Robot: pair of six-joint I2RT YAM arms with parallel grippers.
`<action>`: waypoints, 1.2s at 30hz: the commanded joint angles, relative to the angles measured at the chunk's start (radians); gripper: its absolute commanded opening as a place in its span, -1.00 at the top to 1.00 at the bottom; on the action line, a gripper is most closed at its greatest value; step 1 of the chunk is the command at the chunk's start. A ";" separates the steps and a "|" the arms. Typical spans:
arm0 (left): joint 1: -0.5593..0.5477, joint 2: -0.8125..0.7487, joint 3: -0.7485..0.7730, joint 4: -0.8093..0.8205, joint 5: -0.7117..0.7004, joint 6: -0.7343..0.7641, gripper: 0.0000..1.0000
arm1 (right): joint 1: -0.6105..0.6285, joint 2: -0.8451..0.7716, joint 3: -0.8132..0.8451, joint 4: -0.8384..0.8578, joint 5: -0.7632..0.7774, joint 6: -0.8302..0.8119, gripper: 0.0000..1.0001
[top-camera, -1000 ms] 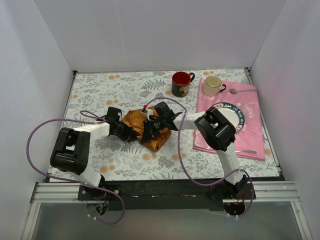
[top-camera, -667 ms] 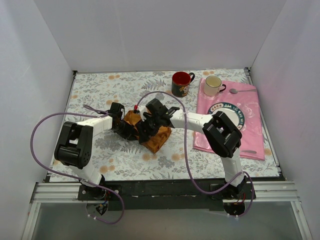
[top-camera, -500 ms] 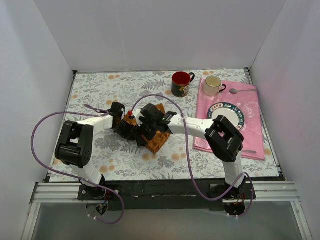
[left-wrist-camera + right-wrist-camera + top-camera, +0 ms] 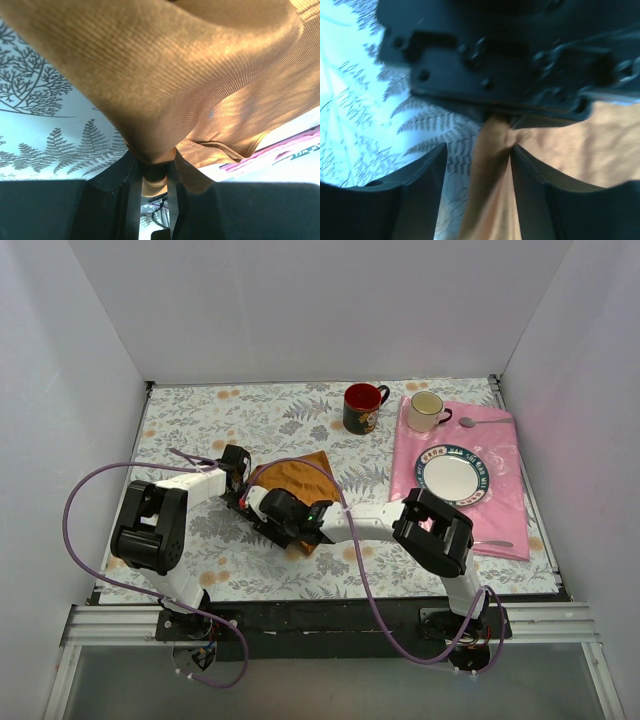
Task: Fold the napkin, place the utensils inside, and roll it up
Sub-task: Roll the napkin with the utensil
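Note:
The rust-orange napkin (image 4: 303,474) lies left of the table's middle, lifted at its left end. My left gripper (image 4: 243,490) is shut on a bunched fold there; in the left wrist view the napkin (image 4: 165,75) fills the frame and squeezes between the left gripper's (image 4: 154,172) fingers. My right gripper (image 4: 264,504) sits close beside it, open. Its fingers (image 4: 427,172) stand apart around a hanging fold of napkin (image 4: 492,150) that touches only the right one. A slim silver utensil (image 4: 494,543) lies on the pink cloth's near edge. A spoon (image 4: 484,422) lies at the cloth's far end.
A pink cloth (image 4: 505,510) at the right carries a small plate (image 4: 451,476) and a cream mug (image 4: 428,412). A red mug (image 4: 361,408) stands behind the napkin. The left gripper's black body (image 4: 495,55) fills the top of the right wrist view. White walls enclose the table.
My right gripper let go of the napkin, opened, and slid left along it up to the left gripper. The bunched napkin has spread flatter toward the back.

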 commanded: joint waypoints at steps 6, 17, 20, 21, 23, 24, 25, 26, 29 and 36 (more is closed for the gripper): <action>-0.008 0.024 -0.042 -0.086 -0.050 0.071 1.00 | -0.007 0.077 0.006 0.005 0.116 -0.027 0.70; 0.022 -0.115 -0.058 0.121 -0.024 0.221 0.15 | -0.076 0.027 -0.053 0.002 -0.206 0.137 0.97; 0.054 -0.160 -0.058 0.155 -0.007 0.247 -0.27 | -0.091 0.016 -0.067 0.023 -0.265 0.172 0.97; 0.065 -0.168 -0.053 0.161 -0.002 0.253 -0.32 | -0.094 0.014 -0.073 0.029 -0.272 0.179 0.97; 0.093 -0.194 -0.047 0.165 0.013 0.284 -0.42 | -0.108 0.017 -0.073 0.032 -0.306 0.192 0.97; 0.102 -0.204 -0.044 0.157 0.014 0.293 -0.44 | -0.112 0.019 -0.072 0.034 -0.321 0.209 0.97; 0.117 -0.214 -0.039 0.152 0.010 0.302 -0.49 | -0.126 0.019 -0.072 0.042 -0.338 0.218 0.97; 0.123 -0.236 -0.038 0.145 0.004 0.315 -0.50 | -0.137 0.022 -0.073 0.048 -0.386 0.228 0.97; 0.151 -0.295 -0.060 0.126 -0.004 0.322 -0.53 | -0.181 0.031 -0.066 0.058 -0.485 0.274 0.97; 0.189 -0.433 -0.169 0.163 0.033 0.306 -0.59 | -0.312 0.085 -0.067 0.172 -0.812 0.425 0.97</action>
